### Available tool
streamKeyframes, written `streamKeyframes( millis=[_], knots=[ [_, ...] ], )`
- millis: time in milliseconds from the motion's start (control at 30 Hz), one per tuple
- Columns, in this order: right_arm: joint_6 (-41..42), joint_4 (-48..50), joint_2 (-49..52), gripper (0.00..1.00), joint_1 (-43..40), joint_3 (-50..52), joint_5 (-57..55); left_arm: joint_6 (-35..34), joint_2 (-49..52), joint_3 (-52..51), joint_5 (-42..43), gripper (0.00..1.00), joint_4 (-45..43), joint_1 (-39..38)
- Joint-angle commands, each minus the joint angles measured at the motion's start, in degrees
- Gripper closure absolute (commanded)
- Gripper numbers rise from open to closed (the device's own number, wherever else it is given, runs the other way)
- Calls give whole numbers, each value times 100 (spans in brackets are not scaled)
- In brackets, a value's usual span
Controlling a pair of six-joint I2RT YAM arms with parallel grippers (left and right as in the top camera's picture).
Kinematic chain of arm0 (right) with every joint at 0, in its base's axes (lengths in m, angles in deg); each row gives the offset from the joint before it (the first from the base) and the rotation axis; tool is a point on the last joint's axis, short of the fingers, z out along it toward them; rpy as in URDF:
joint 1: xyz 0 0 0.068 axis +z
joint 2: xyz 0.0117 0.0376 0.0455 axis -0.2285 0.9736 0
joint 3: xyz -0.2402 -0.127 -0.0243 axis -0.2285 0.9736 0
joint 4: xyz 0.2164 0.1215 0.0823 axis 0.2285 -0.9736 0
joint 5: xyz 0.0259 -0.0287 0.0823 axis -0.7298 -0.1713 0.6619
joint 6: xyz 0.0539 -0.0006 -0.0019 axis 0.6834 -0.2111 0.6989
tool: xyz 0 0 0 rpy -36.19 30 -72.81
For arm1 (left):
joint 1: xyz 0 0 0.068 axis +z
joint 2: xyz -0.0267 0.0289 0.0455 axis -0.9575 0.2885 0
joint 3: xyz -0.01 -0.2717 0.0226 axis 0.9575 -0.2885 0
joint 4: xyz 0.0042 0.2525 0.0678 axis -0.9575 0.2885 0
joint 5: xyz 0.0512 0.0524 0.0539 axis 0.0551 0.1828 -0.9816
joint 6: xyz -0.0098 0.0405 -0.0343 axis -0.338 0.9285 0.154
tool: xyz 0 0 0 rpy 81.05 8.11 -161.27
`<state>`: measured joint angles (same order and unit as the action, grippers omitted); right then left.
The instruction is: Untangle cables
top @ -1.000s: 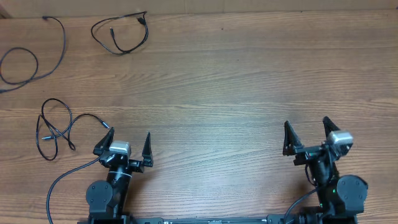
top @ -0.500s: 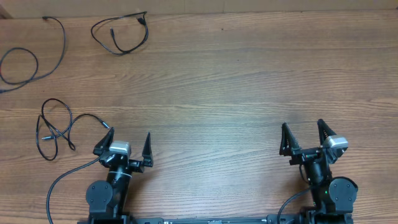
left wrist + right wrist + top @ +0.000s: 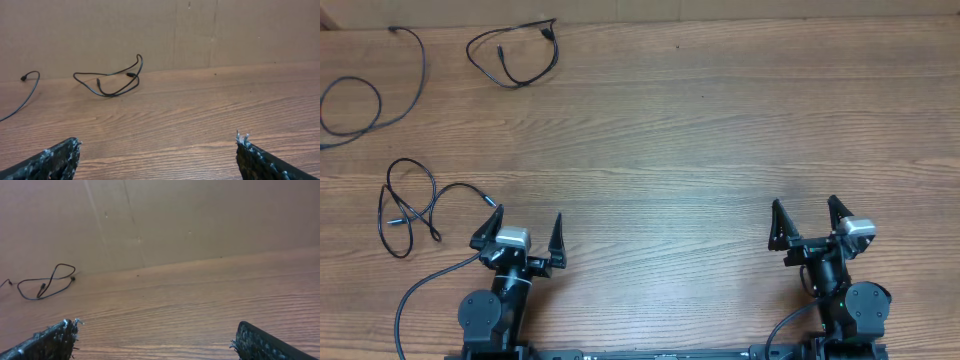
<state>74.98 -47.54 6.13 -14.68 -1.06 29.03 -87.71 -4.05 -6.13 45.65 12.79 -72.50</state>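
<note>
Three thin black cables lie apart on the wooden table. One looped cable (image 3: 512, 55) is at the far edge, also seen in the left wrist view (image 3: 112, 80) and the right wrist view (image 3: 45, 282). A second cable (image 3: 365, 95) curls at the far left, its end showing in the left wrist view (image 3: 27, 85). A third cable (image 3: 408, 205) lies coiled just left of my left gripper (image 3: 525, 225). My left gripper (image 3: 157, 147) is open and empty. My right gripper (image 3: 805, 213), also seen in its wrist view (image 3: 155, 332), is open and empty, far from all cables.
A brown cardboard wall (image 3: 160, 30) stands along the table's far edge. The thick black arm wire (image 3: 420, 290) runs from the left gripper's wrist toward the table's near edge.
My right gripper has drawn back slightly toward its base and turned a little left. The left arm and the cables have not moved.
</note>
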Motion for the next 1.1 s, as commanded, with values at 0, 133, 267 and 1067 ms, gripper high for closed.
streamKeyframes(
  millis=[0, 133, 267, 1067],
  knots=[
    [24, -11, -70, 0, -26, 63, -190, 109, -61, -37, -39, 0, 0, -44],
    [22, -28, -70, 0, -24, 63, -289, 107, -61, -37, -37, 0, 0, -44],
    [-210, -26, -70, 0, 63, 63, -199, 107, -61, -37, -37, 0, 0, -44],
    [-1467, 11, -70, 0, 179, 68, -133, 109, -61, -37, -37, 0, 0, -44]
  ],
)
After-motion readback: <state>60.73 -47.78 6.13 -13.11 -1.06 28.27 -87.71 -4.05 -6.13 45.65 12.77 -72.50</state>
